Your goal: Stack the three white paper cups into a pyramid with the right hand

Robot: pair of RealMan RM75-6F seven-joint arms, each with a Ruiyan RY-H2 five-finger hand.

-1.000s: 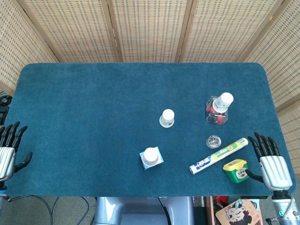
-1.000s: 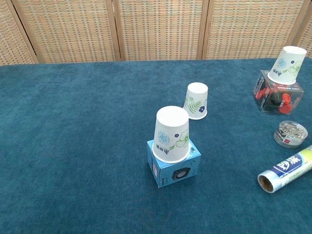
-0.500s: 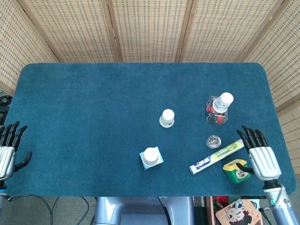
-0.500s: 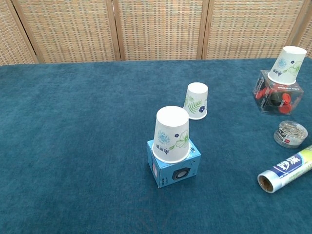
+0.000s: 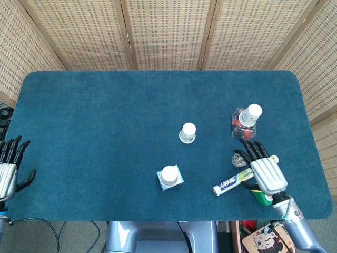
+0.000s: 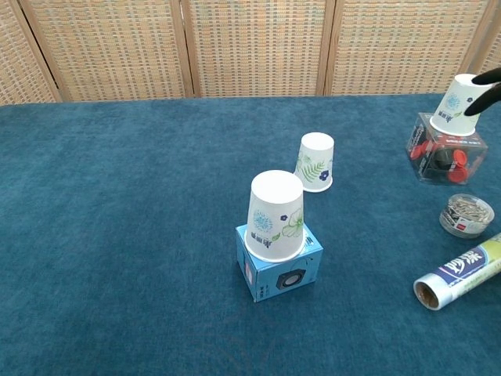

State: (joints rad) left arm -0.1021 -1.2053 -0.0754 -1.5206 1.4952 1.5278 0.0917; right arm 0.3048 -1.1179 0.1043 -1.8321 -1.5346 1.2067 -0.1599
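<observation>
**Three cups unstacked, right hand moving in**

Three white paper cups stand inverted and apart: nearest on a small blue box (image 6: 278, 262), one (image 6: 316, 162) on the table, farthest (image 6: 463, 104) on a clear box. The right hand (image 5: 263, 167), fingers spread and empty, has advanced toward the farthest cup. The left hand (image 5: 9, 168) rests open.

roll (image 6: 460, 270): lying on the desk and showing white Chinese characters on a blue band; too small to be read with certainty.
blue box (image 6: 279, 263): carrying a round dark mark on its front face, small printed characters showing.
paper cups (image 6: 275, 215): wearing printed flower and leaf patterns, with small dark Chinese characters.
green tub: its label is sitting mostly hidden under the right hand (image 5: 266, 172), unreadable.
</observation>
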